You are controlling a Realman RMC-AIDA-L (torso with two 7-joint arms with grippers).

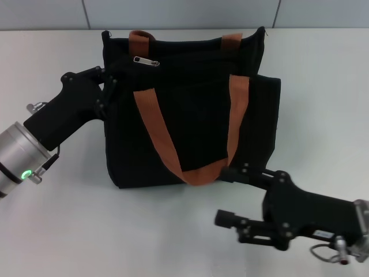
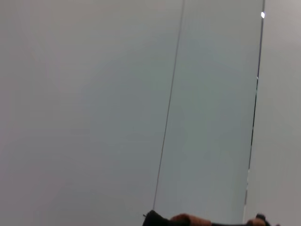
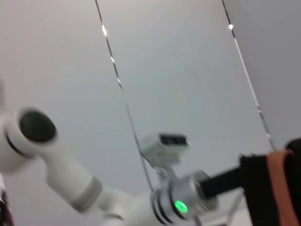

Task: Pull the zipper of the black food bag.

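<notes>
A: Right gripper [image 1: 230, 195] is sitting closest, near the table's front edge. Its two fingers are spread wide and pointing left, with nothing between them. One fingertip [image 1: 226, 173] is lying just beside the bottom of the front strap loop; contact unclear. The other [image 1: 221, 218] is hanging over bare table [image 1: 69, 231].

B: Left one?

A: Left gripper [image 1: 109, 81] is pressing against the left side of the black food bag [image 1: 196, 115], up near its top corner. Fingers are blending into the black fabric, so I cannot tell how far apart they are or whether they are pinching anything. Its arm is running back toward the table's left edge, with a green light glowing on the silver wrist ring [image 1: 17, 158].

B: Bag and zipper?

A: Bag is standing upright in the middle of the table, toward the far edge, with the orange-brown straps [image 1: 173, 144] draped across its front. Zipper [image 1: 146, 60] is showing as a small silver tab near the bag's top left, just right of the left gripper and apart from it.

B: Wrist views?

A: Left wrist view is mostly showing grey wall panels [image 2: 94, 94], with a sliver of the bag top at the frame edge. Right wrist view is catching the left arm's green light and a bit of bag and strap.
</notes>
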